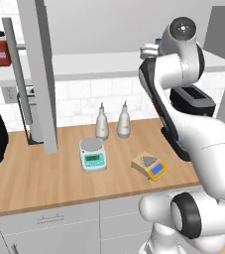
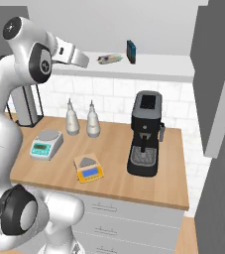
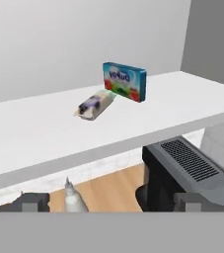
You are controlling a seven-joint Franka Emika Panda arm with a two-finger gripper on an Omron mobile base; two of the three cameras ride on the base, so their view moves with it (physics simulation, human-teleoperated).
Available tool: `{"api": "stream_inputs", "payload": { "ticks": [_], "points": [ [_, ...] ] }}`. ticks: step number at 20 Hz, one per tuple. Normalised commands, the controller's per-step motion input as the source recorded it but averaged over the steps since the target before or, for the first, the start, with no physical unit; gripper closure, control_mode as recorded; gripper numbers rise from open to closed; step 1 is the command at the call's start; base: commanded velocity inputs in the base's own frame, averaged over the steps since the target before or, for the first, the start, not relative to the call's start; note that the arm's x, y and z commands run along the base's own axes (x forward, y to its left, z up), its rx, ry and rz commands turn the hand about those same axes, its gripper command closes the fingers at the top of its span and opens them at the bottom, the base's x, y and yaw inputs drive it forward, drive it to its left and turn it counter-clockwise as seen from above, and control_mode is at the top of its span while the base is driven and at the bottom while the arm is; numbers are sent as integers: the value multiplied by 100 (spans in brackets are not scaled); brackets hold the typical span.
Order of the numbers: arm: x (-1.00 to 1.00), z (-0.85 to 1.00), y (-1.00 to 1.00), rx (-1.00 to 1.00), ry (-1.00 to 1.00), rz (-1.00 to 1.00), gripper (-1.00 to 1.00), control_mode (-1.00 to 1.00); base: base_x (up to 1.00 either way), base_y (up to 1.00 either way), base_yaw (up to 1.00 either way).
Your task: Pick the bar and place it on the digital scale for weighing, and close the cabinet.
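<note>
Seeing my gripper (image 3: 111, 201) released, facing the crinkly oblong bar (image 3: 94, 104) on the smooth white shelf (image 3: 29, 133).

Bar (image 3: 96, 104) wrapper glossy; shelf (image 3: 44, 133) matt white; counter (image 1: 44, 178) wood.
</note>
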Motion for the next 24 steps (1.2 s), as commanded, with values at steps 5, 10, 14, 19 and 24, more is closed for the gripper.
{"api": "stream_inputs", "payload": {
  "ticks": [5,10,14,19,24],
  "points": [
    [62,-6,-18,-2,9,-5,-100,-100,0,0,0],
    [59,-10,-8,0,2,-5,-100,-100,0,0,0],
    [61,-8,-4,0,3,-2,-100,-100,0,0,0],
    [46,-10,-4,0,0,-2,-100,-100,0,0,0],
    [41,-9,-8,0,0,-2,-100,-100,0,0,0]
  ]
}}
